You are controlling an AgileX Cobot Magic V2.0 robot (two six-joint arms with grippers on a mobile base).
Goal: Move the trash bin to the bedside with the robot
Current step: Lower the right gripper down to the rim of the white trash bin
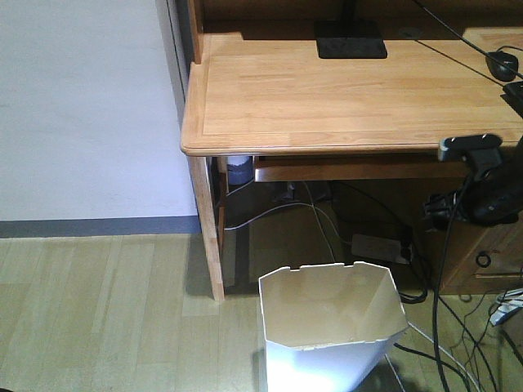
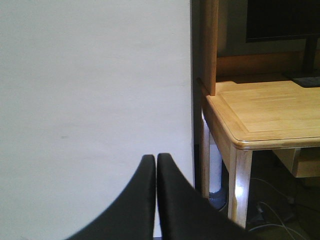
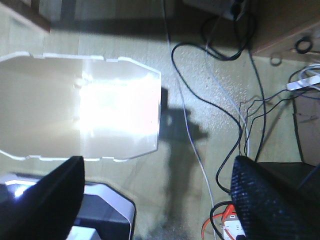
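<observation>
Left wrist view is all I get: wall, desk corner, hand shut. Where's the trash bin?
Observer: Front view shows the trash bin standing in front of the desk, right of its front-left leg.
Operator: Right hand on it?
Observer: Not gripping. Right wrist view shows the right hand open, nothing between its fingers.
Operator: Anything on the ground nearby?
Observer: Black cables loop across the floor close to the bin.

A wooden desk (image 1: 327, 90) is standing beside the white wall (image 1: 82, 106), carrying a black monitor base (image 1: 351, 39); black cables (image 3: 235, 120) are trailing across the floor (image 1: 98, 310).
</observation>
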